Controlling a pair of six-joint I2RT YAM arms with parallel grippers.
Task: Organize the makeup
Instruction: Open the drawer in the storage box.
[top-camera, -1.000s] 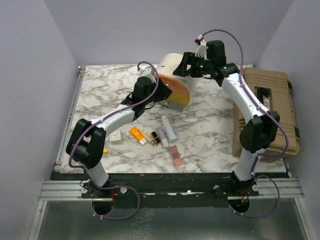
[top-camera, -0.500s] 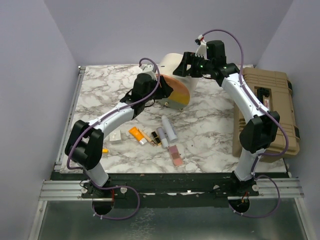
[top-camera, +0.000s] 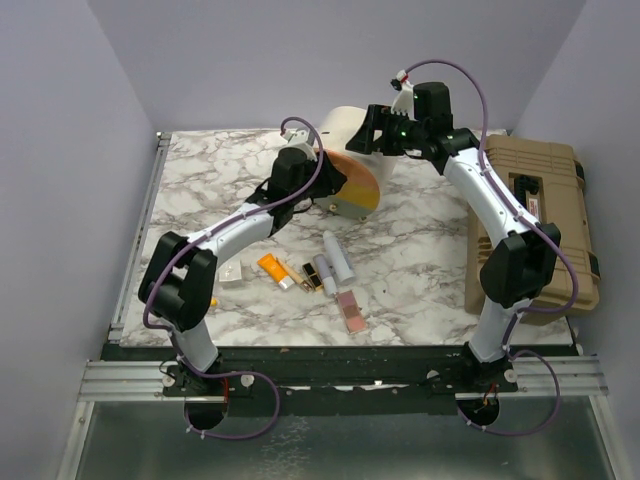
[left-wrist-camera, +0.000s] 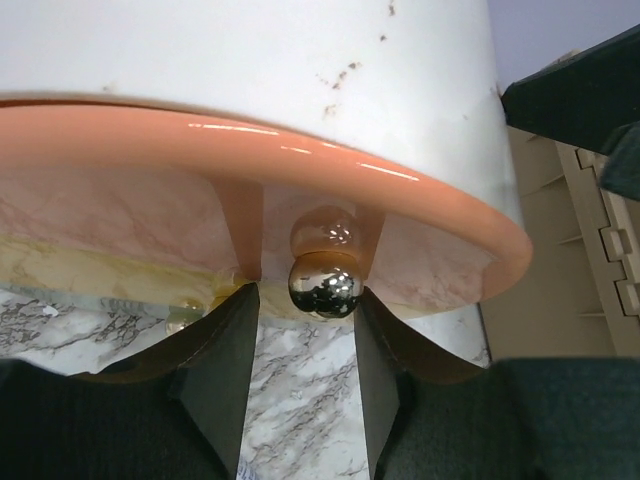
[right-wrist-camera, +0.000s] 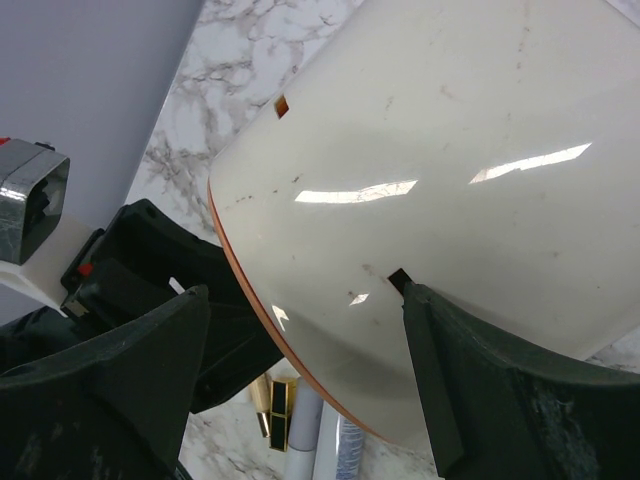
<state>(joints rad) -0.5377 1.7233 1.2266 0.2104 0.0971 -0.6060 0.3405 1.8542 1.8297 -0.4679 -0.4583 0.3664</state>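
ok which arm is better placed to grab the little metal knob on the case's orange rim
Left. The left gripper has a finger on either side of the metal knob, while the right gripper straddles the cream case body, away from the knob.

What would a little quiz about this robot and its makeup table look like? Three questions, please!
1. True or false: the pink palette lies inside the cream case.
2. What stands at the right side of the table? A) a blue bucket B) a tan toolbox C) a red chair
3. Fill in: just past the fingertips of the left claw sits a shiny silver ____.
Key: 1 false, it lies out on the marble top; 2 B; 3 ball.
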